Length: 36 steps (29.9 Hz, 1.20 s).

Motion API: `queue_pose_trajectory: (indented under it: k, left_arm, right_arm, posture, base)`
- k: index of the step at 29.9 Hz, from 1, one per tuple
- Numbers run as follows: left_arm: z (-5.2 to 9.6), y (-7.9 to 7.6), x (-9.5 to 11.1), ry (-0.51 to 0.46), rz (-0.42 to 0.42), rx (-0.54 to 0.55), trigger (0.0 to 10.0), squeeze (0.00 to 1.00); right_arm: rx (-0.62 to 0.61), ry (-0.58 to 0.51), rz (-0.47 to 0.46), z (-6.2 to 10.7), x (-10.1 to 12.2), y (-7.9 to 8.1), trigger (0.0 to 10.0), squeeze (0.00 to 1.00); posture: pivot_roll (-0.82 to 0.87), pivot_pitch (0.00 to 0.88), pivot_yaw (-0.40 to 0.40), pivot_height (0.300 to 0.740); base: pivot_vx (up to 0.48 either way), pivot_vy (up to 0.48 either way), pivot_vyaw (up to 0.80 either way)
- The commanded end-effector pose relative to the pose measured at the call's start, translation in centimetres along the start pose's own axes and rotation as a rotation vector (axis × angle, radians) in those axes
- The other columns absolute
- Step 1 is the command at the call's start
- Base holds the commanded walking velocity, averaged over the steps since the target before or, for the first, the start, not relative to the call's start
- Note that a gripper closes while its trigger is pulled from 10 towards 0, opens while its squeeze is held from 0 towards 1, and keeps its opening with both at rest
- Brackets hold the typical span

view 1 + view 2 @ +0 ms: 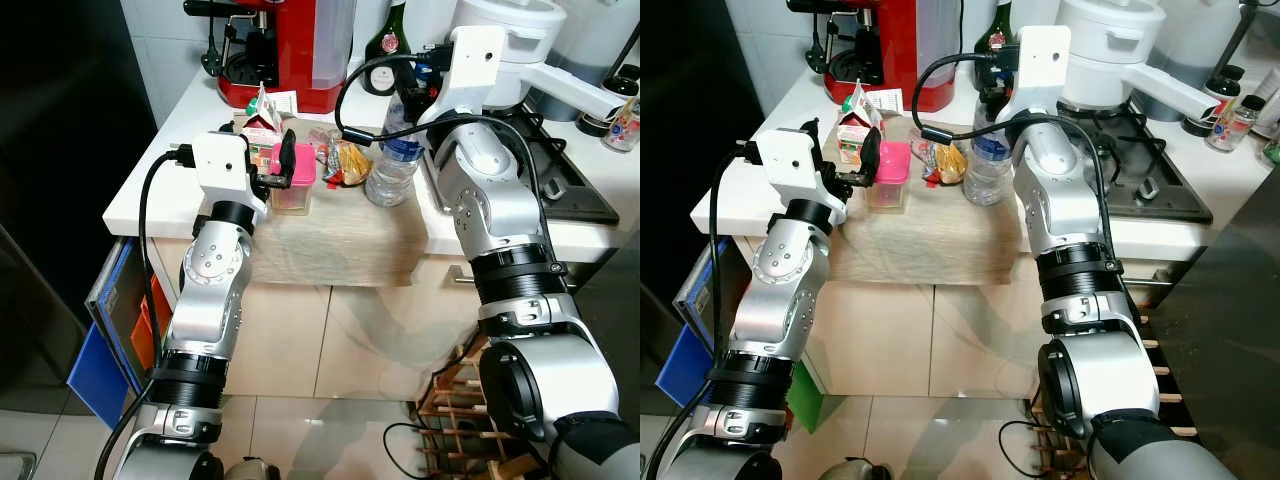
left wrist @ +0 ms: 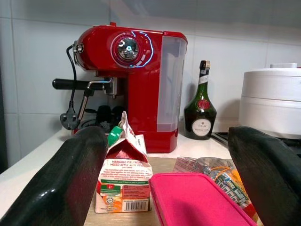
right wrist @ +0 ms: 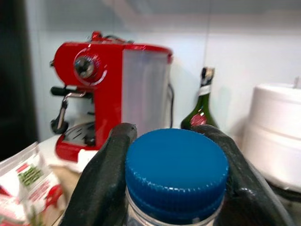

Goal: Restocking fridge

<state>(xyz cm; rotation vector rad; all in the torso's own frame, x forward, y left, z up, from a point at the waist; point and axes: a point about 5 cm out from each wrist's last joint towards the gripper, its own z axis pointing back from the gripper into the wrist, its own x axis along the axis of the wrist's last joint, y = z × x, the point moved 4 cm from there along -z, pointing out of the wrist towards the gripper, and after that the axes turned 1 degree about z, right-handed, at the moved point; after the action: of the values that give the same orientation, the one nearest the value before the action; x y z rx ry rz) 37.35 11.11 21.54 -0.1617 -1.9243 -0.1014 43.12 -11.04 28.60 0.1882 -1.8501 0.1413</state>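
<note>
**Q:** Hands first: what is each doing over the worktop (image 1: 135, 205)?

**A:** Right hand (image 3: 175, 155) has its two black fingers (image 3: 110, 165) pressed against the blue cap (image 3: 176, 172) of a clear water bottle (image 1: 392, 165) standing on the wooden board (image 1: 330, 245). Left hand (image 2: 164, 174) is spread wide, empty, its fingers flanking a pink-lidded container (image 1: 293, 175).

**Q:** How far along is the restocking?

**A:** Early, by the look of it. Every item sits out on the board: the bottle, the container, a juice carton (image 2: 123, 181) and a snack packet (image 1: 345, 160). Nothing has been lifted, and the trip to the fridge remains.

**Q:** Any writing legible?

**A:** Behind them stands a red espresso machine (image 2: 127, 80), no brand readable. The carton reads "Marigold Peel Fresh, Mixed Apple Aloe Vera". The dark green liqueur bottle (image 2: 201, 110) carries "D.O.M" under a red seal.
</note>
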Motion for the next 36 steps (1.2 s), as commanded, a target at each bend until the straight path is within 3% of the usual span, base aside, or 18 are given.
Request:
queue_pose_trajectory:
  k: [1,8,9,10,11,25,36]
  left_arm:
    - [-0.3,-0.6,0.2,0.000,-0.009,-0.017,10.0,0.00]
    - [-0.4,-0.6,0.1,0.008,-0.004,-0.008,10.0,0.00]
    - [-0.4,-0.6,0.1,0.008,-0.003,-0.006,10.0,0.00]
    - [-0.4,-0.6,0.1,0.007,-0.003,-0.005,10.0,0.00]
    - [-0.4,-0.6,0.1,0.007,-0.002,-0.004,10.0,0.00]
    - [-0.4,-0.6,0.3,0.003,0.002,0.001,10.0,0.00]
    - [-0.4,-0.6,0.2,0.006,0.003,0.001,10.0,0.00]
  right_arm:
    - [-0.032,-0.101,0.014,0.0,2.3,-1.0,0.0,0.00]
    - [-0.038,-0.170,0.027,0.0,3.6,-1.1,0.0,0.00]
    - [-0.041,-0.168,0.030,0.0,3.5,-1.2,8.4,0.00]
    - [-0.043,-0.167,0.032,0.0,3.5,-1.2,8.4,0.00]
    - [-0.049,-0.169,0.034,0.0,3.5,-1.3,10.0,0.00]
    - [-0.114,-0.282,0.055,0.3,5.7,-2.3,10.0,0.00]
    - [-0.105,-0.267,0.062,0.4,5.0,-2.1,10.0,0.00]
  posture:
    - [0.00,0.000,-0.016,0.740]
    - [0.00,0.000,-0.016,0.740]
    - [0.00,0.000,-0.016,0.740]
    - [0.00,0.000,-0.016,0.740]
    - [0.00,0.000,-0.016,0.740]
    - [0.00,0.000,-0.015,0.740]
    - [-0.01,0.000,-0.013,0.740]
  base:
    - [0.000,0.000,0.00]
    - [-0.117,0.000,0.00]
    - [-0.307,0.000,0.00]
    - [-0.307,0.000,0.00]
    - [-0.311,0.000,0.00]
    - [-0.301,0.000,0.00]
    - [-0.292,0.000,0.00]
